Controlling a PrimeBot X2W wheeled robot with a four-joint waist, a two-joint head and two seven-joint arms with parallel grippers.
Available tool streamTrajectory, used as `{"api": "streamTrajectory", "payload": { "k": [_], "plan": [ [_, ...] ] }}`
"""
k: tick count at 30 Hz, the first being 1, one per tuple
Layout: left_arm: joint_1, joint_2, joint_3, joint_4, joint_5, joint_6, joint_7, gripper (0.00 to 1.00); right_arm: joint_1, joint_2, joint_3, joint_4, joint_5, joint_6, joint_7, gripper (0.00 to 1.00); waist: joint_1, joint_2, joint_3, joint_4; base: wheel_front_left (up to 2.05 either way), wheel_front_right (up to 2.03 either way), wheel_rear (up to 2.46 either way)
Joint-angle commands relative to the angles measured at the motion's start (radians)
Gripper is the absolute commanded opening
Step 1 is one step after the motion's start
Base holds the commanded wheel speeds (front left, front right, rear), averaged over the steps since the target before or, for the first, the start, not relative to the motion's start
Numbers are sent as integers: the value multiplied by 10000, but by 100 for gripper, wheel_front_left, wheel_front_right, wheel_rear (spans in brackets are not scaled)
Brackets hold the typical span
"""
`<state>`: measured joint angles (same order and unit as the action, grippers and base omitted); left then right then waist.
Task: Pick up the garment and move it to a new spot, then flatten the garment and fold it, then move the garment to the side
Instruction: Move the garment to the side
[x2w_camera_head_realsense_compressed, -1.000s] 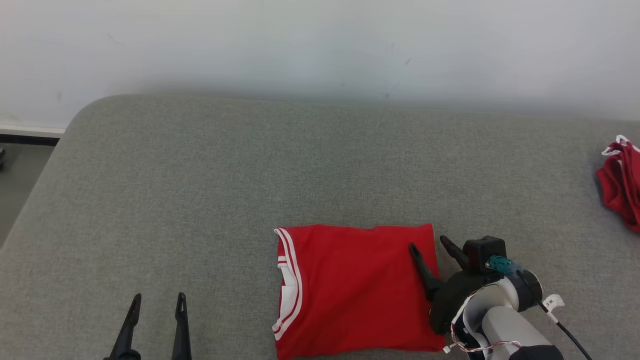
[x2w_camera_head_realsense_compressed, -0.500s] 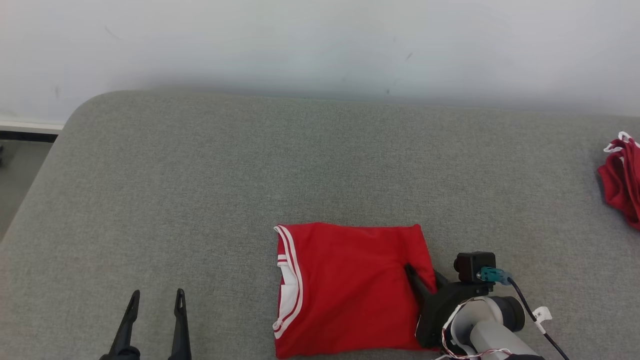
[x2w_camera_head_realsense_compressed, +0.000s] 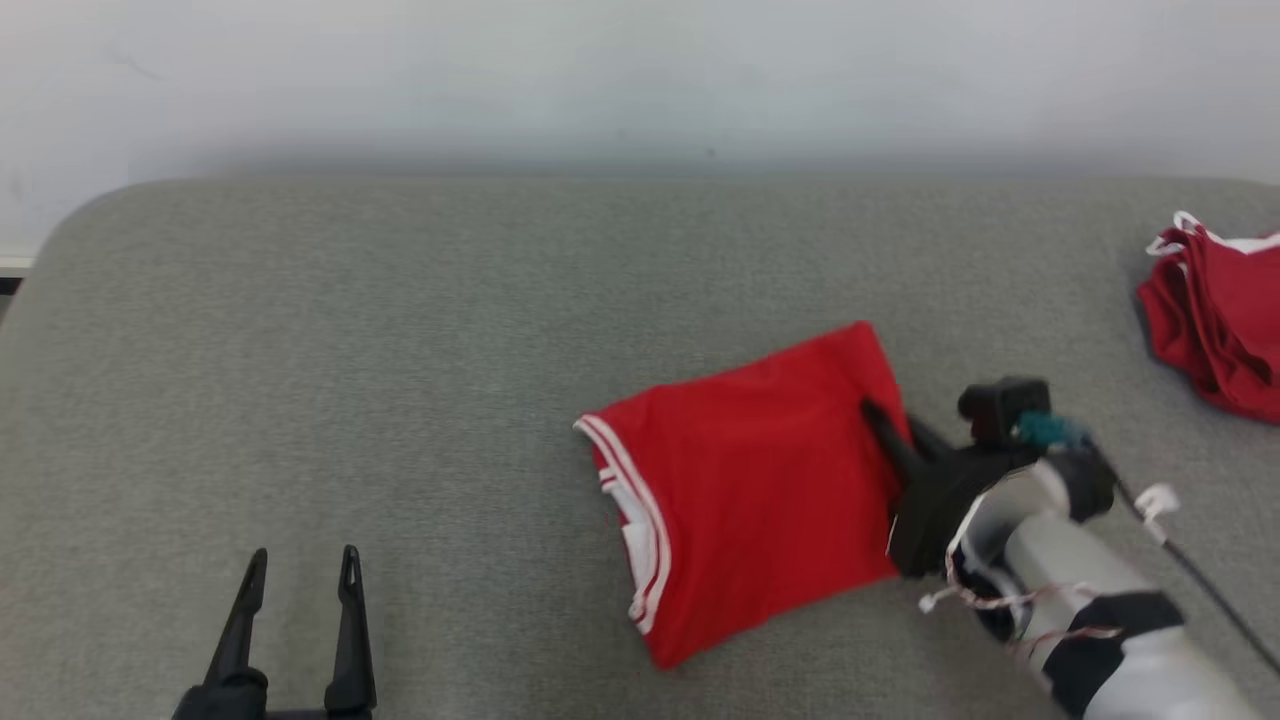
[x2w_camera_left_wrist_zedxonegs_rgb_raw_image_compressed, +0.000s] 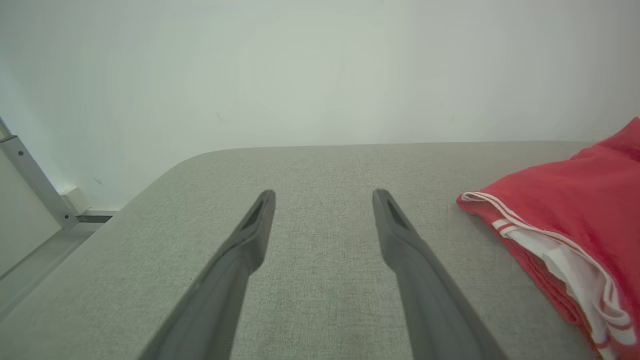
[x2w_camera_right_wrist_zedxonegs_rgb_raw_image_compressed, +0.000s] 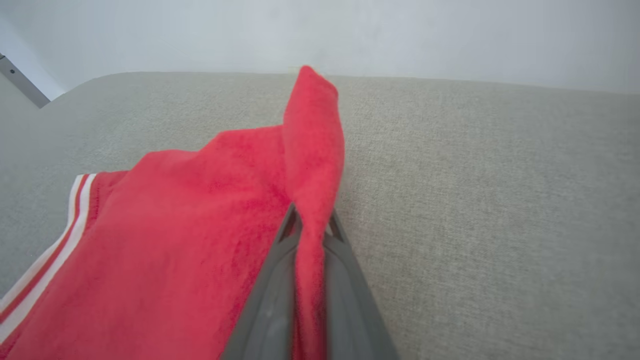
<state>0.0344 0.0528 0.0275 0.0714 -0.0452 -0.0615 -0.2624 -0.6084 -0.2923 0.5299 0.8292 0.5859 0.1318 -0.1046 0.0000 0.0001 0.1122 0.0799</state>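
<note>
Right tool pinches one garment; second garment lies apart.

Fuzzy red cloth garment on matt, woven grey surface.

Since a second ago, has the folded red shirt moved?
Yes. The shirt, pinched by the right end effector, has swung askew: its right end is now nearer the cushion's far edge, beyond the camera's own shift.
</note>
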Motion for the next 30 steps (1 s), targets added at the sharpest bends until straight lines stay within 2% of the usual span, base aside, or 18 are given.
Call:
{"api": "streamTrajectory", "payload": {
  "k": [1, 7, 9, 16, 20, 30],
  "plan": [
    [-258, -8, 32, -126, 45, -8, -31, 100, -450, -421, 199, -319, 194, -28, 89, 0, 0, -1, 477, -545, 0, 0, 0],
    [-838, 104, -44, -289, 214, -74, -31, 100, -1612, -1688, 653, -990, 583, -28, 394, 0, 0, -1, 1405, -1295, 0, 0, 0],
    [-944, 133, -39, -324, 238, -76, -30, 100, -1817, -1895, 715, -1078, 643, -28, 441, 0, 0, -1, 1571, -1417, 0, 0, 0],
    [-1742, 452, -231, -407, 494, -123, -30, 100, -3206, -3542, 1211, -1474, 1144, -28, 637, 0, 0, -1, 2587, -2060, 0, 0, 0],
    [-1905, 601, -271, -535, 595, -49, -30, 100, -3832, -4254, 1414, -1417, 1308, -28, 661, 0, 0, -1, 2885, -2299, 0, 0, 0],
    [-2177, 1024, -361, -1266, 876, 145, -30, 100, -5684, -5502, 1902, -455, 1306, -28, 754, 0, 0, -1, 3855, -2752, 0, 0, 0]
  ]
}}
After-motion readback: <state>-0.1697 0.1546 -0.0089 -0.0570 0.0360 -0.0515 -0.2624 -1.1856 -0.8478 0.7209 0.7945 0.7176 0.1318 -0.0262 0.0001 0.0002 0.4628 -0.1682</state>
